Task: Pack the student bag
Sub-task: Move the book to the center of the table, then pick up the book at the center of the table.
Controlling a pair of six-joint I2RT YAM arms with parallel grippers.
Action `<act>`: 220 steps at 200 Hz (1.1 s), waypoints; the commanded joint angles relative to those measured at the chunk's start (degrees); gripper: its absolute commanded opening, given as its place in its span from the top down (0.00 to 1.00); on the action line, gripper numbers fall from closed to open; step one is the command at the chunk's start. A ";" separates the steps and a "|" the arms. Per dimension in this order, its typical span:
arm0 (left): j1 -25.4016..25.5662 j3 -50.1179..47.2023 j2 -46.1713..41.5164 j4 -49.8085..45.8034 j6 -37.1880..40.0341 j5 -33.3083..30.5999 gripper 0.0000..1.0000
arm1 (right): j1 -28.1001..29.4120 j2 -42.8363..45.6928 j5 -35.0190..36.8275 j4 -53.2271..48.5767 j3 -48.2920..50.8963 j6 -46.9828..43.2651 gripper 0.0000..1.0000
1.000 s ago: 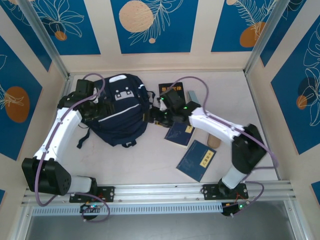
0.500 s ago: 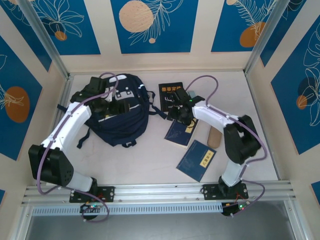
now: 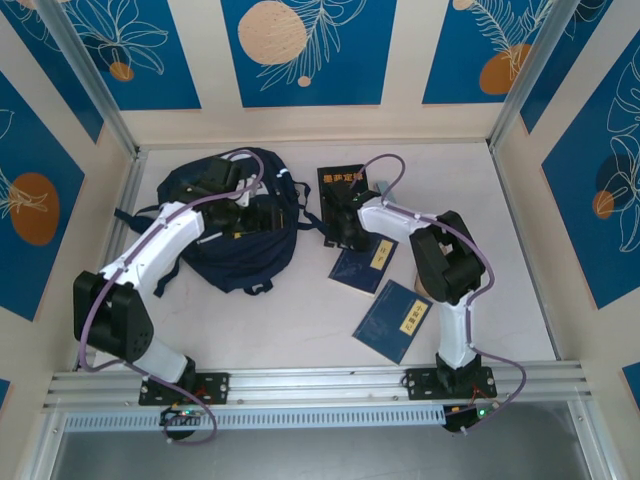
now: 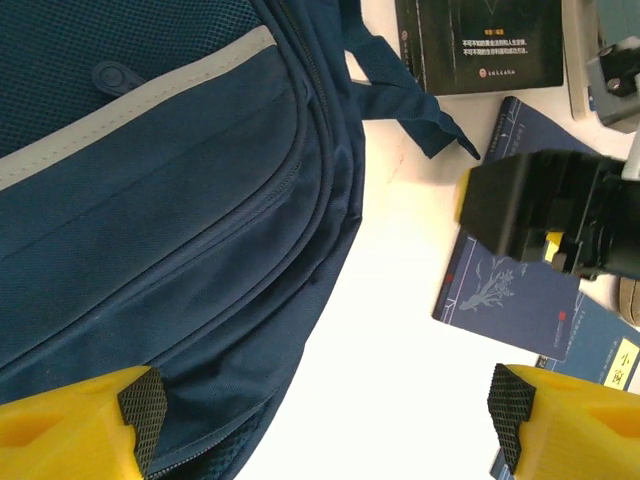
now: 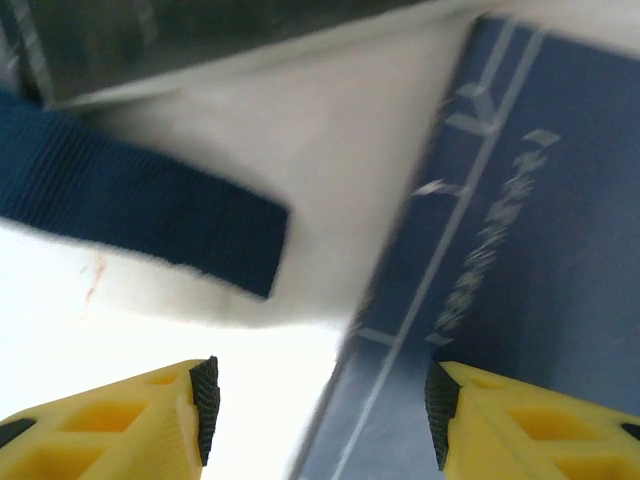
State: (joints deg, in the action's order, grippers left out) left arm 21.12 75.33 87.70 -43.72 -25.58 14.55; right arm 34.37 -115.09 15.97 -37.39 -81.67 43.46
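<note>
The left end effector point(image 4: 325, 410) hung wide open, with the bag point(image 4: 150, 200) right under it. The right end effector point(image 5: 320, 400), half open, could pinch the strap point(image 5: 140, 215) beside the book point(image 5: 520, 250) and drag the bag.

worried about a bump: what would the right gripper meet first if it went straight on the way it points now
Most likely the navy book, at its left edge under the open right gripper, with bare table beside; depth is unclear.

right gripper point(image 5: 320, 410) jaws apart over table point(image 5: 330, 150); bag strap point(image 5: 130, 210) left, navy book point(image 5: 520, 230) right, black book point(image 5: 200, 30) top
</note>
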 commanded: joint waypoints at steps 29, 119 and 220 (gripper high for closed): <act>0.40 -1.24 0.79 1.78 -2.33 -0.01 0.14 | 6.80 0.08 -9.59 0.73 6.00 4.30 0.43; 7.38 -1.42 5.32 5.58 -5.52 4.03 0.17 | 1.28 20.12 -2.18 -1.84 12.80 2.69 0.42; 17.26 5.21 21.31 10.24 -10.71 5.62 0.26 | -10.66 19.42 -5.89 -0.02 24.52 -0.19 0.68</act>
State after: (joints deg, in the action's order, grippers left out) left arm 37.58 77.91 105.80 -34.52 -34.81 19.33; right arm 24.51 -93.73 13.45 -38.81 -57.58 44.49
